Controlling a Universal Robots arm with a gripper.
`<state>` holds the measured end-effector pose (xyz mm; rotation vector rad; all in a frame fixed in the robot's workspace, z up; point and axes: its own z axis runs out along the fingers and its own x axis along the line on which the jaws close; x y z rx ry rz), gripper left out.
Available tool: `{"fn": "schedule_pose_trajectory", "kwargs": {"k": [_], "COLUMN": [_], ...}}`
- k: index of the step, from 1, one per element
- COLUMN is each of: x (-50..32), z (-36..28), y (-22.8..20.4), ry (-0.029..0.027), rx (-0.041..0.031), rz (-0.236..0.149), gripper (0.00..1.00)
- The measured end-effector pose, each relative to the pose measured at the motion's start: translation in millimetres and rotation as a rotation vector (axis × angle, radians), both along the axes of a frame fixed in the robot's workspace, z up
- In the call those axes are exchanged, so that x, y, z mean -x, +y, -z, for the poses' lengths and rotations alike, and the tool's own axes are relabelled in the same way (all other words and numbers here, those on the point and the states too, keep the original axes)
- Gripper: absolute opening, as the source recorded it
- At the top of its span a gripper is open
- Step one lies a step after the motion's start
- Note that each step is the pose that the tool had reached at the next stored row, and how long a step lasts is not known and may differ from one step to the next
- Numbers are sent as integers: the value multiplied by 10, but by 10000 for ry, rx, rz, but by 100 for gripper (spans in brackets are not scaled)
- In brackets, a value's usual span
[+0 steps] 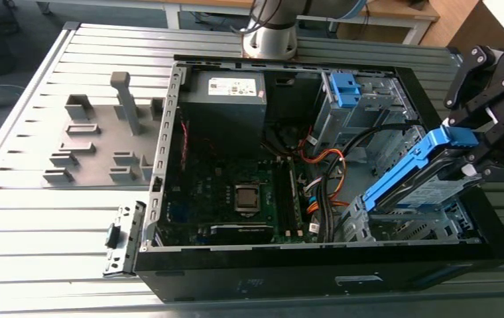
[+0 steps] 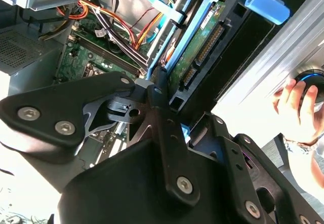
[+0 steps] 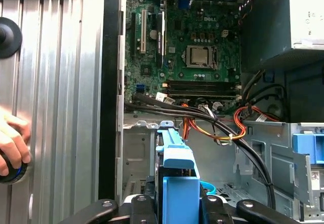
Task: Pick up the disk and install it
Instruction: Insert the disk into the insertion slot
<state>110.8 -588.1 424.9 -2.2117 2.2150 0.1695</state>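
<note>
Gripper (image 3: 178,206) with disk (image 3: 177,165) beside cables (image 3: 218,126)

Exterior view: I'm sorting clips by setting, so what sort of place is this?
Probably a robotics lab or workshop: an open computer case on a ribbed metal table, a gripper holding a disk, wooden desks behind.

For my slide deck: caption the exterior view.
The gripper holds the disk, tilted in its blue frame, over the open computer case.
</note>
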Motion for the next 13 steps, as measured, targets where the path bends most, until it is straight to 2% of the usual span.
{"fn": "schedule_pose_trajectory", "kwargs": {"k": [13], "x": [3], "z": [145], "y": [0], "ry": [0], "rx": [-1], "rz": [0], "gripper": [36]}}
